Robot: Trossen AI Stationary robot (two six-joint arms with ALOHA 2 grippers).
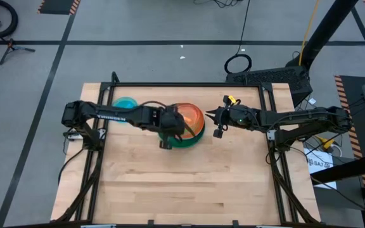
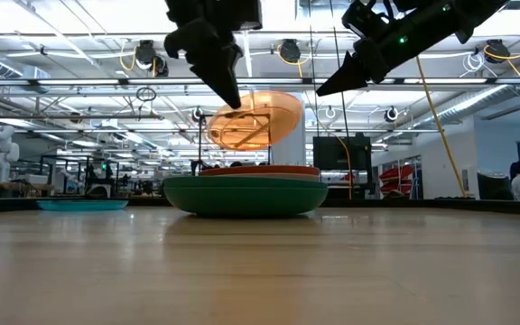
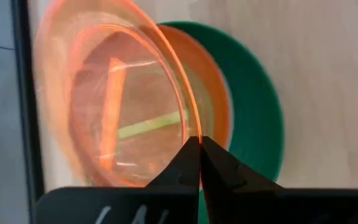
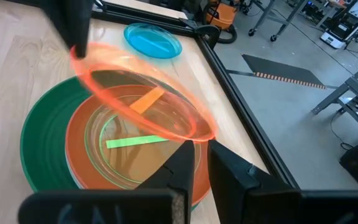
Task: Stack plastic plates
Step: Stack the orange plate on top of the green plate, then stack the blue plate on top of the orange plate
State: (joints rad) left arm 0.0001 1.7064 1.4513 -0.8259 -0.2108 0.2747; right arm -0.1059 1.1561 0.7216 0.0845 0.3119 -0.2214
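A small translucent orange plate [image 2: 253,120] is held tilted in the air above the stack [image 2: 246,193], pinched by its rim in the left tool [image 3: 199,142], whose fingers are closed tight on it. In the stack, an orange-red plate [image 4: 82,146] is seen nested inside a large dark green plate [image 4: 39,134], and a small lime green plate [image 4: 114,163] appears to lie within the orange-red one. The stack is set on the far middle of the tabletop [image 1: 182,183]. A translucent blue plate [image 1: 125,102] is left alone near the far left corner. The right tool [image 1: 217,118] is held in the air just beside the stack, its fingers nearly closed, with nothing between them.
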